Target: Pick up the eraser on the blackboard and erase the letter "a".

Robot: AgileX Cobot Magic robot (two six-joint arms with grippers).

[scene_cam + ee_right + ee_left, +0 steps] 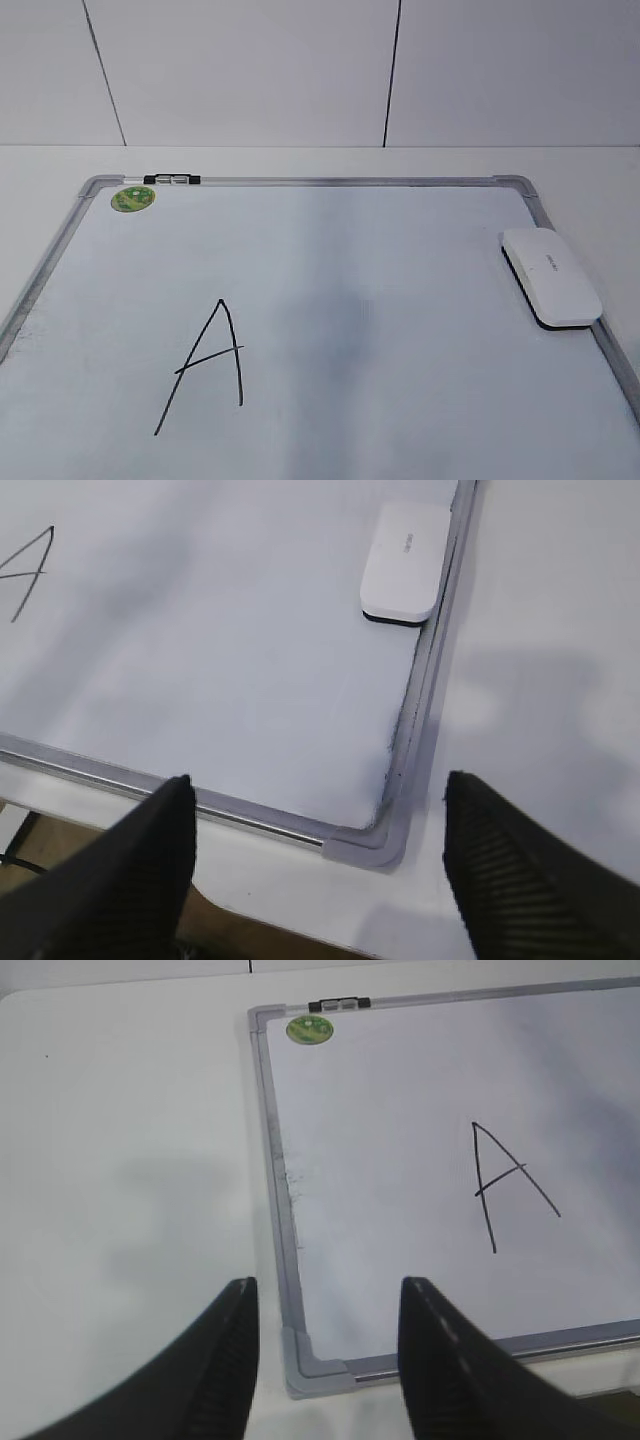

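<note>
Eraser lies against the blackboard's right frame edge, well apart from the capital "A", while left gripper and right gripper hang spread, empty.

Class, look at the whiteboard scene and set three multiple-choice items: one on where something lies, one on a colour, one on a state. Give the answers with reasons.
1. Where does the eraser lie?
A. by the board's right frame
B. beside the green sticker
C. off the board

2. What colour is the round sticker?
A. red
B. green
C. blue

3. How are the left hand and right hand?
A. both open, empty
B. left holds the eraser
C. right holds the marker

Answers: A, it rests on the blackboard at the right edge; B, it is plainly green; A, the fingers are spread with nothing between.
</note>
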